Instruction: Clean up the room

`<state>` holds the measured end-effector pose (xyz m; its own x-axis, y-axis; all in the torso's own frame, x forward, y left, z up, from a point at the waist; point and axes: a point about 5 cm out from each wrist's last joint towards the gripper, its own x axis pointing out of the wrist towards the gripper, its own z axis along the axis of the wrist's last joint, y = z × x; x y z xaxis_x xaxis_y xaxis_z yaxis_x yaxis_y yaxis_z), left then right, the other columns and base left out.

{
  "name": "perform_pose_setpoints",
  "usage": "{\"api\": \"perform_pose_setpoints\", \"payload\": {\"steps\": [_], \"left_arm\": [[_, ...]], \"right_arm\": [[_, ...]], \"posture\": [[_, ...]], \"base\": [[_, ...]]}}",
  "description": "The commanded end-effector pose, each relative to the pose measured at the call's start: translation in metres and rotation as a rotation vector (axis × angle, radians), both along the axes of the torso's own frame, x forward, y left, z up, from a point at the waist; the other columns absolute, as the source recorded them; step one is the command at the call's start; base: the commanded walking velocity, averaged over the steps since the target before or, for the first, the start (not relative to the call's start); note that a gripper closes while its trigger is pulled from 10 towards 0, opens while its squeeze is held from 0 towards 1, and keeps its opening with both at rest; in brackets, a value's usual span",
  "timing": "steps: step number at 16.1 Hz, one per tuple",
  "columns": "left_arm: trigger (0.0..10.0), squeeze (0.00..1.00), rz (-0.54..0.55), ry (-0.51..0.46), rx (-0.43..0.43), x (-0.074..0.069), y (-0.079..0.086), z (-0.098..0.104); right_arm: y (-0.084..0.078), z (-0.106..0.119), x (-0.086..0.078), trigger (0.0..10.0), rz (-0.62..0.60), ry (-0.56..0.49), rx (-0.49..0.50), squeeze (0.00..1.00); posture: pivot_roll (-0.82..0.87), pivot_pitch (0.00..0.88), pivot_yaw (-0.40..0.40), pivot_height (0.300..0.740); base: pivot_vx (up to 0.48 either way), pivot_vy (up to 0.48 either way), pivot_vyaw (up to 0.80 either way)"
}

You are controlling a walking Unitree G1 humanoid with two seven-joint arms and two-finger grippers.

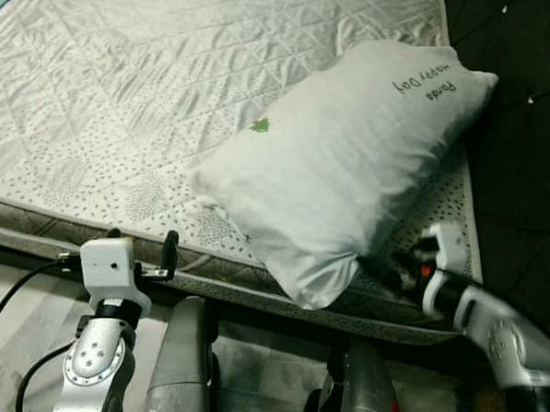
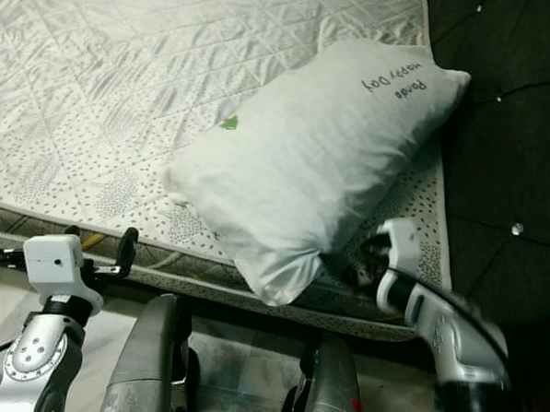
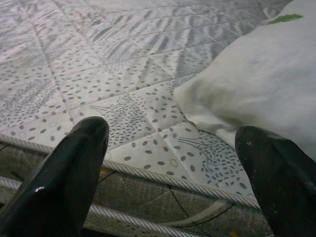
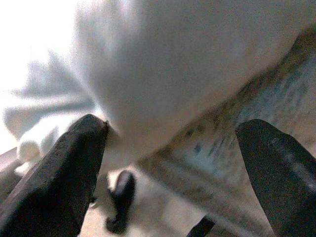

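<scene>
White pillow (image 1: 337, 163) is beside the right end effector's (image 1: 396, 268) fingertips.

Quilted mattress (image 1: 123, 115) with one pillow (image 1: 342, 163)

The white pillow lies at the mattress's near right corner, overhanging the near edge.

Head stereo downward, wrists near pillow (image 1: 342, 163)

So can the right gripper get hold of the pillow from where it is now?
Probably yes: the right gripper is open, right at the pillow end overhanging the mattress edge, nothing between.
</scene>
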<state>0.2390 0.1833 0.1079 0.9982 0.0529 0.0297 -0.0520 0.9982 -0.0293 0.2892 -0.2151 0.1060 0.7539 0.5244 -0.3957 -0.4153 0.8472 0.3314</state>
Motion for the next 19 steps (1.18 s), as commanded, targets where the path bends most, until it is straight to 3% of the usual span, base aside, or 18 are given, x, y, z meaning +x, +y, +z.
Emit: {"api": "perform_pose_setpoints", "payload": {"steps": [1, 6, 9, 13, 17, 18, 19], "left_arm": [[10.0, 0.00, -0.010, 0.032, 0.001, -0.002, -0.001, -0.006], [10.0, 0.00, -0.018, 0.037, 0.003, -0.001, -0.001, -0.006], [10.0, 0.00, -0.021, 0.040, 0.004, 0.000, -0.001, -0.007], [10.0, 0.00, -0.025, 0.036, 0.003, 0.002, -0.003, -0.006], [10.0, 0.00, -0.025, 0.032, 0.003, 0.002, -0.003, -0.006], [10.0, 0.00, -0.026, 0.032, 0.003, 0.002, -0.004, -0.005], [10.0, 0.00, -0.025, 0.029, 0.002, 0.003, -0.004, -0.005]], "right_arm": [[0.007, 0.000, -0.006, 10.0, 0.018, 0.022, 0.035, 0.00], [0.045, -0.002, -0.015, 10.0, 0.010, 0.103, 0.232, 0.00], [0.067, 0.003, -0.012, 10.0, -0.093, 0.121, 0.363, 0.00], [0.091, 0.007, 0.001, 10.0, -0.203, 0.072, 0.373, 0.00], [0.131, 0.013, 0.016, 9.6, -0.211, 0.014, 0.349, 0.00], [0.134, 0.013, 0.017, 8.0, -0.210, 0.015, 0.351, 0.00], [0.140, 0.013, 0.023, 0.0, -0.234, 0.010, 0.359, 0.00]], "posture": [[0.07, 0.248, -0.016, 0.583], [0.08, 0.247, -0.008, 0.583], [0.08, 0.239, -0.011, 0.583], [0.09, 0.232, -0.012, 0.583], [0.10, 0.229, -0.011, 0.583], [0.11, 0.224, -0.014, 0.583], [0.11, 0.224, -0.014, 0.583]], "base": [[0.000, 0.000, 0.00], [0.000, 0.000, 0.00], [0.000, 0.000, 0.00], [0.000, 0.000, 0.00], [0.000, 0.000, 0.00], [0.000, 0.000, 0.00], [0.000, 0.000, 0.00]]}}
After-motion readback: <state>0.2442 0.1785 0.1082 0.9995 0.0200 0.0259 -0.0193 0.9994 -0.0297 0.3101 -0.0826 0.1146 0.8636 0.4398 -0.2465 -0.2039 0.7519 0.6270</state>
